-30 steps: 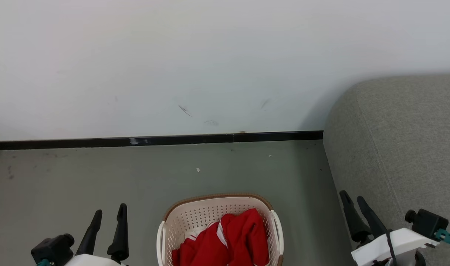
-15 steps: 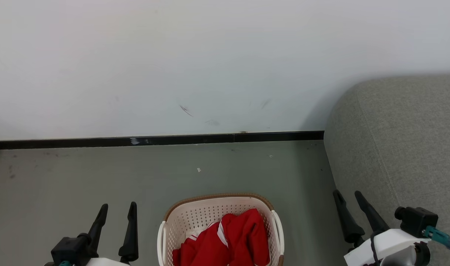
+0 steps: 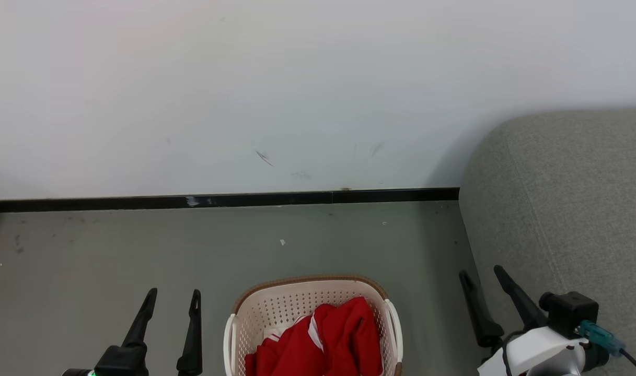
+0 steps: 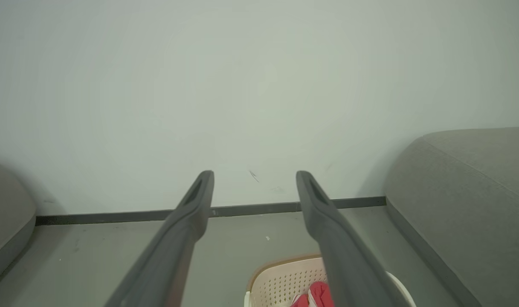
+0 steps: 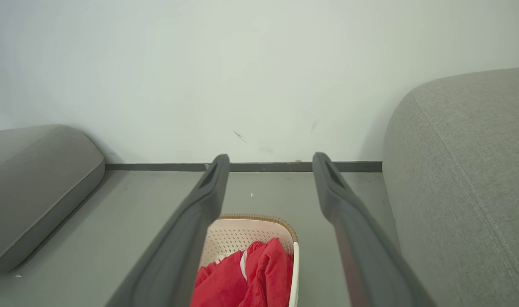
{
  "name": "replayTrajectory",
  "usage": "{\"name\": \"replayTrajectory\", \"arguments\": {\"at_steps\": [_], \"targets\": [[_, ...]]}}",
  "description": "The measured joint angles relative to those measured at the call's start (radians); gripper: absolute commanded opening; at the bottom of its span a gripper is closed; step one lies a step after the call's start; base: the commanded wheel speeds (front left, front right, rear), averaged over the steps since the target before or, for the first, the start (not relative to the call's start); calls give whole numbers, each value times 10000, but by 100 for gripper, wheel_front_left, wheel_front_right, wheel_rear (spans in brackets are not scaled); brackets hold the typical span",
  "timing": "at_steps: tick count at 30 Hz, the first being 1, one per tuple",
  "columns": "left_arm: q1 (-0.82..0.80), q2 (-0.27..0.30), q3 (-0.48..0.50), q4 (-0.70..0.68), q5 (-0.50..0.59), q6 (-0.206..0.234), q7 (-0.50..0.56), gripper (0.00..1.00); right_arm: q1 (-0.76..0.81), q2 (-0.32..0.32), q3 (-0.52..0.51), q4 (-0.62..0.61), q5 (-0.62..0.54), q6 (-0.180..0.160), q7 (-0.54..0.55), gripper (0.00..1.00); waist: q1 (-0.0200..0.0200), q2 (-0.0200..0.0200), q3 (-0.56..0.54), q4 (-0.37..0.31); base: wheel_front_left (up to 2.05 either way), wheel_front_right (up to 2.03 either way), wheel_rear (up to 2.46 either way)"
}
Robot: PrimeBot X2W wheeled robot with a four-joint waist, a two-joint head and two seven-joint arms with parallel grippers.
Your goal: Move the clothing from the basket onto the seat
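Currently, basket (image 3: 276, 308): on floor (image 3: 140, 250), centre front, between both grippers, touching neither.
Clothing (image 3: 328, 339): red w/ white trim, bunched inside basket, heaped toward its right side.
Seat (image 3: 568, 209): grey, on robot's right, apart from basket, back end near wall (image 3: 297, 94).
L gripper (image 3: 173, 292): fingers apart, holding nothing, above floor left of basket.
R gripper (image 3: 481, 271): fingers apart, holding nothing, right of basket by seat's edge.
Other: grey cushion (image 5: 33, 179) at far left; black skirting (image 3: 244, 199) along wall base.
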Motion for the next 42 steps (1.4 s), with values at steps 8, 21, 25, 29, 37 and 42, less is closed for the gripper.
{"name": "replayTrajectory", "arguments": {"at_steps": [8, 21, 25, 29, 37, 42], "targets": [[202, -4, -48, 69, 794, 190, -253, 100, 122, 94, 134, -96, -993, 2, -176, 100, 0, 0, -43, 13, 0, 0, 0], [201, -59, 199, 422, 476, 209, -253, 100, 130, 105, 150, -148, -959, 2, -176, 100, -1, 0, -32, -17, 0, 0, 0], [198, -69, 232, 508, 407, 209, -253, 100, 130, 105, 148, -188, -957, 2, -176, 100, -1, 0, -24, -35, 0, 0, 0], [191, -71, 255, 545, 407, 209, -253, 100, 130, 105, 146, -213, -951, 2, -176, 100, -2, 0, -11, -54, 0, 0, 0], [174, -79, 295, 594, 407, 209, -253, 100, 130, 105, 140, -242, -941, 2, -176, 100, -2, 0, 19, -62, 0, 0, 0], [172, -82, 322, 594, 407, 209, -253, 100, 131, 105, 140, -259, -938, 2, -176, 100, -2, 0, 64, -58, 0, 0, 0]]}}
